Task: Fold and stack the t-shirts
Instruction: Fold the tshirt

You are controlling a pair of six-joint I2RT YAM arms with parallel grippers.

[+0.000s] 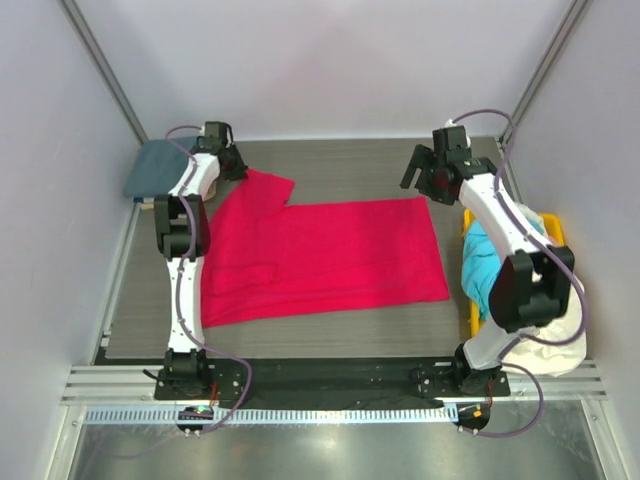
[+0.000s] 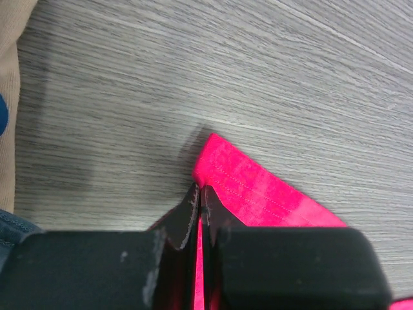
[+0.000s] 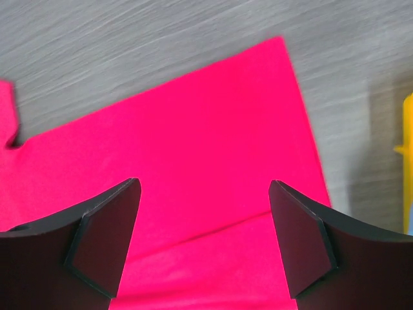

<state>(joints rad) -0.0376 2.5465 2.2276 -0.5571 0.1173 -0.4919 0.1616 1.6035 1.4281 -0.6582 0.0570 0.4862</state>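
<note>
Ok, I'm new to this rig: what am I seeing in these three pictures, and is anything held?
The wide picture comes from a fixed camera above and behind the robot's left arm and right arm, both bolted to the near edge of the table. The other two come from a camera on each wrist, looking past that arm's own pincer. A red-pink t-shirt lies spread on the table. The left pincer is shut on its sleeve; the right pincer hangs open above the shirt's far right corner, holding nothing. A folded slate-blue shirt sits at the far left; a yellow bin on the right holds cyan cloth.
</note>
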